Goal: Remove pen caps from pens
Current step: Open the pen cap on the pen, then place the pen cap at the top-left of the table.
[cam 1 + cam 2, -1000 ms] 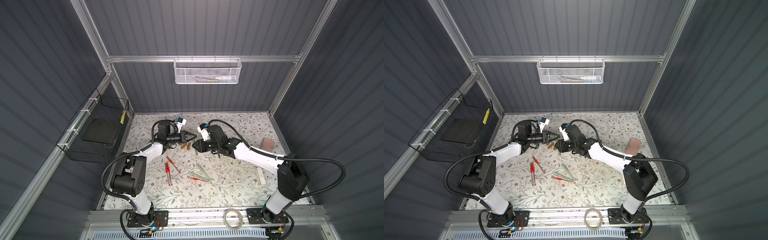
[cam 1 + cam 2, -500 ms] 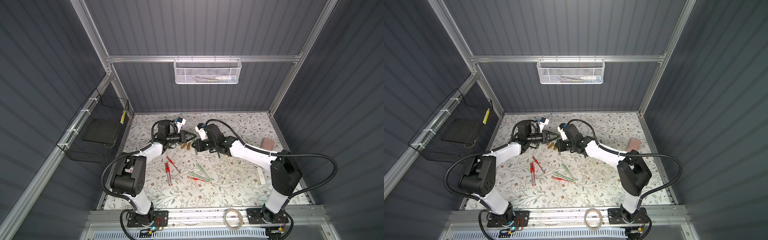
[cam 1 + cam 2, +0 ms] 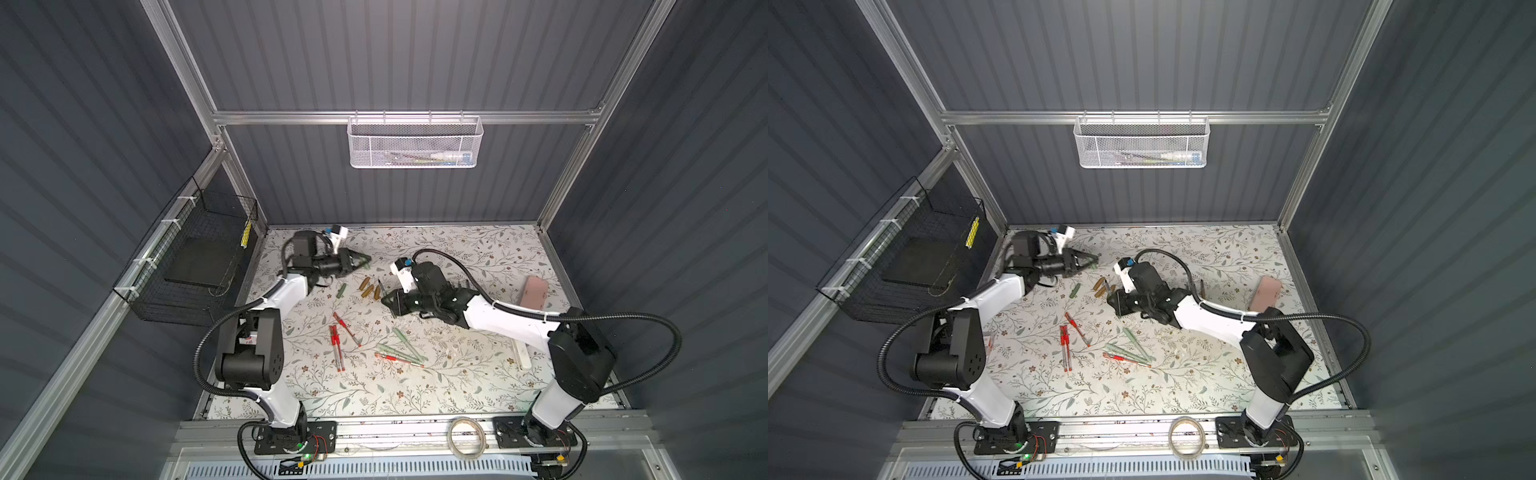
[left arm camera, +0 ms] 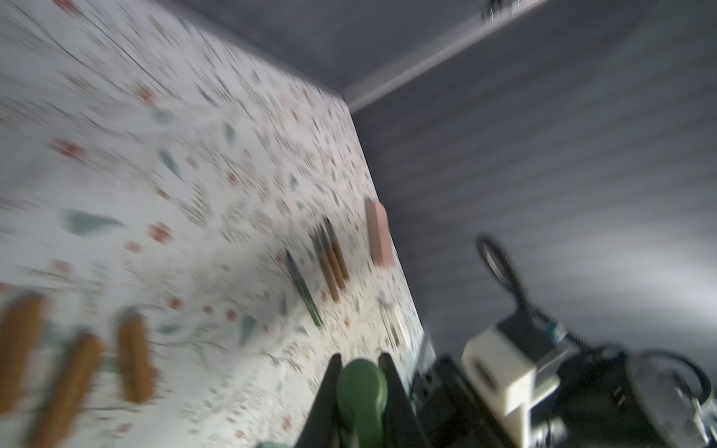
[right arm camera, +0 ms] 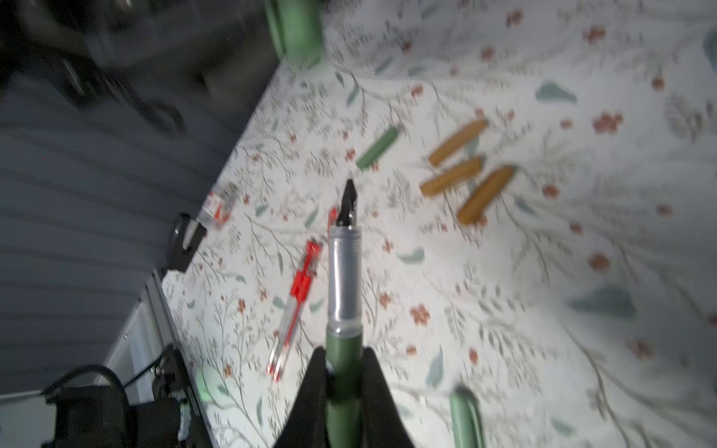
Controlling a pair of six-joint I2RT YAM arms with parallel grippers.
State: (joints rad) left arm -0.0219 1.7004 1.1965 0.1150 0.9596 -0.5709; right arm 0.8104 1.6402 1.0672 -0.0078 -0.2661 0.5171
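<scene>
Green pen [image 5: 343,279] pinched between right jaws; green cap [image 4: 362,391] between left jaws.

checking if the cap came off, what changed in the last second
The left gripper drew back toward its own side with the green cap, apart from the right gripper, which closed on the green pen, its tip bare. The loose pens and brown caps stayed put.

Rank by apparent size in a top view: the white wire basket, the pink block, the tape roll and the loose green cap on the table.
1. white wire basket, though it hangs above the table, nearer the camera.
2. tape roll and pink block: too alike to rank.
3. loose green cap, clearly smallest.
</scene>
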